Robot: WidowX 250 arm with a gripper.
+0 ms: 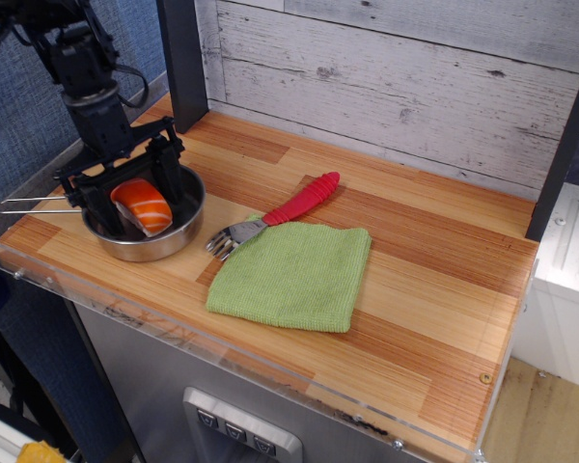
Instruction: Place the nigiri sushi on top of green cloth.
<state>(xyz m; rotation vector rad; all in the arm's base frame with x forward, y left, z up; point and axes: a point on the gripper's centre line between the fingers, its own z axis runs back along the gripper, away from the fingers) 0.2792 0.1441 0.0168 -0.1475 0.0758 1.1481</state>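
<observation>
The nigiri sushi (142, 206) sits inside the steel pan (179, 230) at the left end of the counter, orange top with pale stripes facing up, white base mostly hidden under it and by the pan wall. My pincer (125, 198) is down in the pan with its 2 black fingers (167, 172) on either side of the sushi, 1 at its left and 1 at its right; the fingers stand spread, close against the piece, but I cannot tell whether the pads actually touch it. The sushi looks tilted, its near end lower. The pan is round, shallow, shiny, with a thin wire handle (34, 204) running out to the left past the counter edge. Just right of the pan lies a fork (280, 213), metal tines pointing toward the pan, red ribbed handle angled up and away to the right. The tines rest at the upper left corner of the green cloth (293, 275), touching or overlapping its edge. The cloth lies flat near the middle of the counter, roughly square, 1 corner turned toward the front edge, well apart from the pan and with only the fork lying across its upper left corner. The wooden counter (434, 318) is striped in light and dark planks, with a pale plank wall (415, 87) behind and a dark post (181, 63) at the back left.
</observation>
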